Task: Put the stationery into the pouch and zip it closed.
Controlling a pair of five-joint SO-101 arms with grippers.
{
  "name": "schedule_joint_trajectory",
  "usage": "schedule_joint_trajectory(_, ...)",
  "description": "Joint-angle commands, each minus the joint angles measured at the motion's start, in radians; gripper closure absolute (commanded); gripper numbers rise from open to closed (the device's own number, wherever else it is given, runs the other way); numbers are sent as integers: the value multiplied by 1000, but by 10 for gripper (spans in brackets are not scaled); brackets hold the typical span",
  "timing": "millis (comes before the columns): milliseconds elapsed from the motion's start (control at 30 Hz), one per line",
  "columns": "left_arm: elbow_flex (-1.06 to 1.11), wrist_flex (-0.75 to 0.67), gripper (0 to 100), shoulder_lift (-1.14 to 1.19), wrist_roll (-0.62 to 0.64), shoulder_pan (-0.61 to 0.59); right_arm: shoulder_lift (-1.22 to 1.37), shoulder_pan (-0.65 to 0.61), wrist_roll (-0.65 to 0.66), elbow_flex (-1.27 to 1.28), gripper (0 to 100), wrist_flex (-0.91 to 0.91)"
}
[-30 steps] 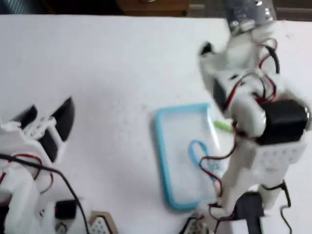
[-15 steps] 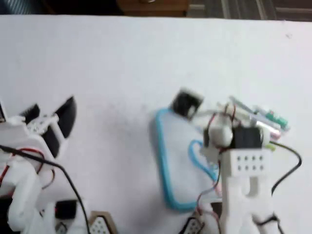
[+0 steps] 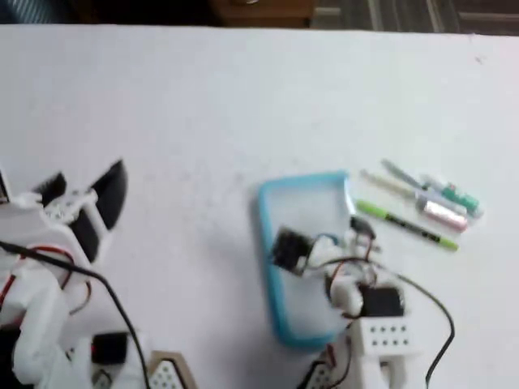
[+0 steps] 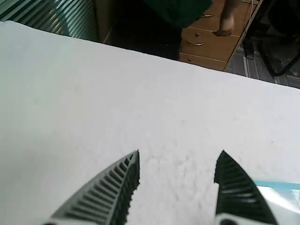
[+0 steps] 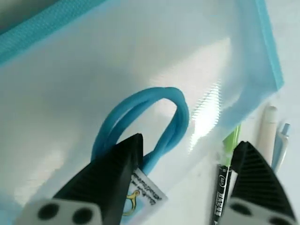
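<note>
Right fingers: the right gripper [image 5: 190, 144] is spread wide and holds nothing.
Right gripper position: it hangs low over the pouch [image 3: 304, 207], above the side nearest the pens.
Between the right fingers: a blue loop [image 5: 159, 93] with a small tag; I cannot tell whether it lies on the pouch or inside it.
Left fingers: the left gripper [image 4: 179, 159] is spread and empty over bare desk [image 3: 203, 105], well apart from the pouch.
Pouch: translucent with a blue border, lying flat.
Stationery: the pens [image 3: 430, 201] lie loose on the desk outside the pouch, and a green pen [image 3: 405, 223] lies just beside its edge.
</note>
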Motion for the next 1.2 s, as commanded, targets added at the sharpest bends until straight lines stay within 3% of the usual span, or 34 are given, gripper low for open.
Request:
schedule_joint_trajectory(0, -3, -11, 728, -5, 0, 5, -67, -5, 9, 38, 692, -27)
schedule_joint_trajectory(233, -3, -14, 728, -5, 0, 5, -128, -67, 3, 110, 691, -33)
schedule_joint_trajectory(333, -3, -14, 728, -4, -2, 5, -153, -84, -57, 49, 691, -16)
schedule_joint_trajectory(633, -3, -15, 728, -4, -3, 5, -105, -90, -265, -370, 691, 341)
schedule_joint_trajectory(833, -3, -15, 728, -4, -3, 5, 61, -91, -307, -420, 693, 481)
schedule_joint_trajectory(967, -3, -14, 728, -4, -3, 5, 191, -96, -305, -388, 692, 429)
schedule_joint_trajectory(1167, -2, -8, 728, -4, -5, 5, 355, -90, -305, -256, 691, 101)
